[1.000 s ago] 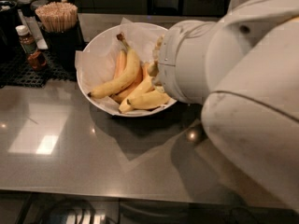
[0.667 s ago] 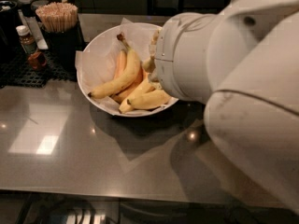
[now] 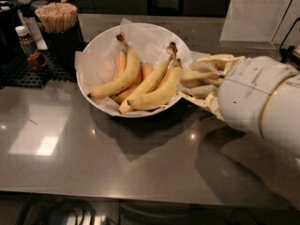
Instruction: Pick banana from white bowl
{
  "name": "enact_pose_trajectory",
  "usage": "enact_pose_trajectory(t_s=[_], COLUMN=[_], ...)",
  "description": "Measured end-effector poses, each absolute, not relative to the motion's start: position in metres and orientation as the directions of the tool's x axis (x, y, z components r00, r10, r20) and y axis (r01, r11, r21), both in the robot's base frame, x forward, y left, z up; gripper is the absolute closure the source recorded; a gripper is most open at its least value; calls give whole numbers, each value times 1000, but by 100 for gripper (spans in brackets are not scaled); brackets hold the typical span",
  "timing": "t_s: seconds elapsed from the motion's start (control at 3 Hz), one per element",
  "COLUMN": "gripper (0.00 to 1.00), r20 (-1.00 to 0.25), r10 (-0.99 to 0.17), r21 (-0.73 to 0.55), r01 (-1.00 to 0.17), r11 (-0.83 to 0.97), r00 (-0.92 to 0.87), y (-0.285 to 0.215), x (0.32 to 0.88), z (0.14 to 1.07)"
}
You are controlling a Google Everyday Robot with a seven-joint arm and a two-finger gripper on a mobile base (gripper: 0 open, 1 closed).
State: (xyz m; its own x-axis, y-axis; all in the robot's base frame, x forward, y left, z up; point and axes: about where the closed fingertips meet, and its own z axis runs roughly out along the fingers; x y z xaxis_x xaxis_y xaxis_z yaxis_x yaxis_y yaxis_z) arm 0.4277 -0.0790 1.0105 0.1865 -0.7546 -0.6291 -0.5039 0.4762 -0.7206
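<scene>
The white bowl [image 3: 101, 46], wide, shallow and lined with crinkled paper, stands on the counter at centre left and holds several yellow bananas [image 3: 150, 90]. My gripper [image 3: 202, 81] reaches in from the right, at the bowl's right rim. Its cream fingers [image 3: 220, 59] are closed around one banana [image 3: 197, 76], which lies level over the rim and paper edge, its left end next to the bunch. My white arm [image 3: 258, 102] fills the right side and hides the counter behind it.
A dark cup of wooden sticks [image 3: 57, 18] stands behind the bowl on the left, on a black mat [image 3: 28, 74] with a small brown bottle [image 3: 27, 43]. A flat grey panel [image 3: 258, 13] is at the back right. The grey counter [image 3: 117, 158] stretches in front.
My arm, which covered the bowl's right half, has pulled back to the right. The bowl and the bananas in it now show in full, and the gripper shows at the right rim.
</scene>
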Motion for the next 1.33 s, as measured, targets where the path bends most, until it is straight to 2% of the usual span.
enact_pose_trajectory(t_s=[0.33, 0.67, 1.0, 1.33], gripper=[100, 100, 100, 100], r20=[-734, -733, -725, -765], r10=[-668, -669, -666, -591], r21=[-627, -627, -626, -562], r01=[-501, -501, -572, -713], r11=[597, 596, 530, 419], r00=[123, 123, 176, 255], y=[-111, -111, -82, -57], x=[438, 438, 437, 419], z=[980, 980, 976, 971])
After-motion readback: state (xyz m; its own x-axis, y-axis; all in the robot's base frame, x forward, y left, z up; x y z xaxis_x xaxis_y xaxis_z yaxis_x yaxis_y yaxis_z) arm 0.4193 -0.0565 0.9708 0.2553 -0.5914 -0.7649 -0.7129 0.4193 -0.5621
